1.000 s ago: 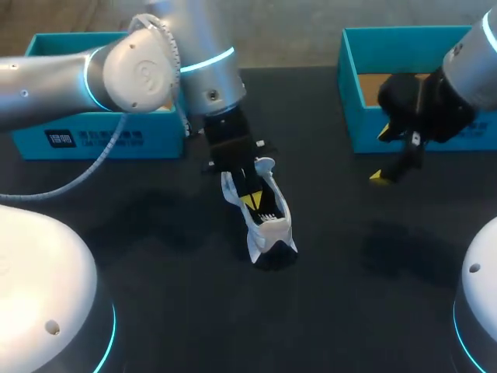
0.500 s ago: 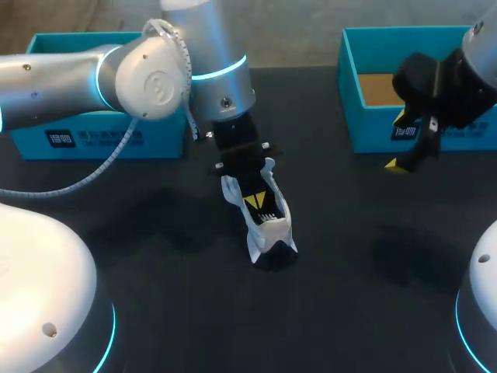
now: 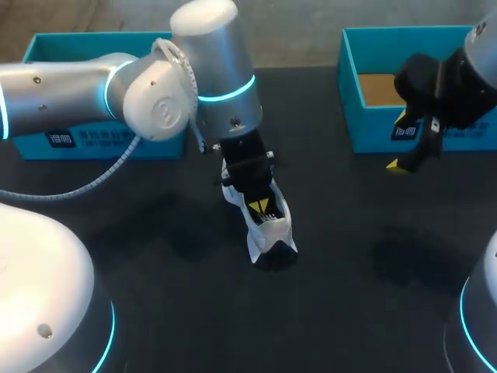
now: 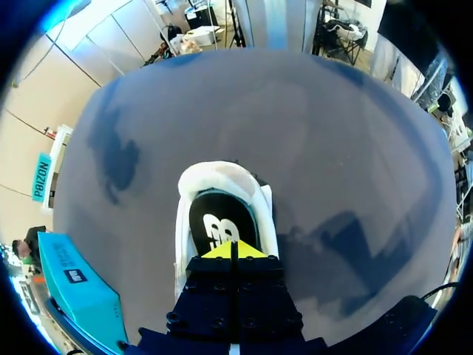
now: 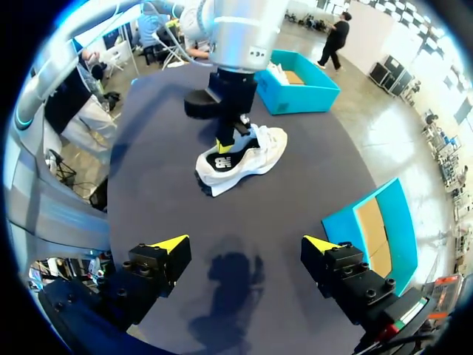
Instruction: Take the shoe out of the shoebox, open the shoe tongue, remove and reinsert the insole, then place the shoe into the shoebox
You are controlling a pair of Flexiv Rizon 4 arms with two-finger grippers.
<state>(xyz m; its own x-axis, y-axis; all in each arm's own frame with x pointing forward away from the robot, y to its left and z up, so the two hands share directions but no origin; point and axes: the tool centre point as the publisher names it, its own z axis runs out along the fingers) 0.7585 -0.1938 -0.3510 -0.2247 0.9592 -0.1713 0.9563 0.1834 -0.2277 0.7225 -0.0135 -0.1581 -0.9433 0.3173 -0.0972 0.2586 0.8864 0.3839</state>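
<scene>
A white and black shoe [image 3: 269,233] stands on the dark table [image 3: 155,256] near its middle, heel toward the front edge. My left gripper [image 3: 258,206] is shut, its yellow tips pressed together inside the shoe's opening. From the left wrist, the left gripper [image 4: 231,250] sits right over the black insole [image 4: 216,225] inside the shoe [image 4: 222,174]; whether it pinches anything I cannot tell. My right gripper [image 3: 398,141] hangs open in front of the teal shoebox [image 3: 353,85] at the back right. In its own view the right gripper [image 5: 244,244] is empty, with the shoe [image 5: 251,157] ahead.
A second teal box [image 3: 101,136] stands at the back left, behind my left arm. In the right wrist view the shoebox [image 5: 369,222] lies beside the right finger and the other box [image 5: 299,92] beyond the shoe.
My left gripper moved a little further down into the shoe's opening. My right arm rose and drew back toward the shoebox, then held still.
</scene>
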